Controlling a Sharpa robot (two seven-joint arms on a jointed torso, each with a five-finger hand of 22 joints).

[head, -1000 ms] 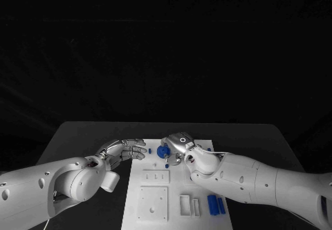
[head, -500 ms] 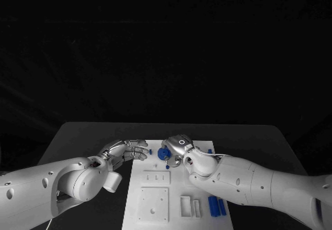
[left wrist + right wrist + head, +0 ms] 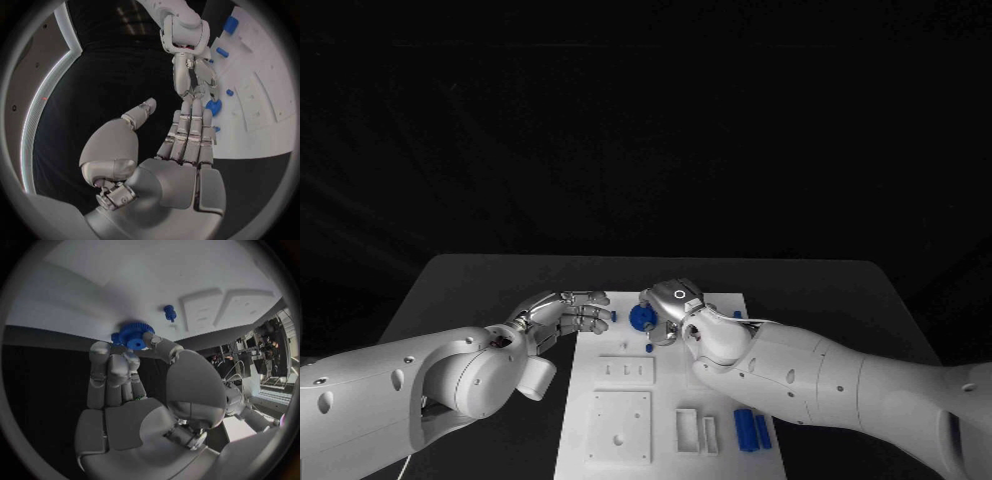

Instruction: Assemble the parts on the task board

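While the white task board (image 3: 625, 400) lies flat in the middle of the black table (image 3: 473, 280), both hands meet over its far end. The right hand (image 3: 678, 312) holds a round blue gear (image 3: 135, 334) with little teeth all around its edge. Its thumb presses one side of the gear and its fingers (image 3: 111, 365) press the other side, and the gear is just above the far end of the board. The left hand (image 3: 563, 314) is right beside it, at the board's left edge. Its fingers (image 3: 187, 135) are stretched out side by side and reach toward the gear, and its thumb sticks out apart from them. It holds nothing; I cannot tell if its fingertips touch the gear or only come very close. A small blue peg (image 3: 169, 313) stands on the board near the gear. Two long blue bars (image 3: 750, 428) lie side by side near the board's right edge, close to the robot, under the right arm. Raised white blocks (image 3: 620, 425) sit on the near half of the board.
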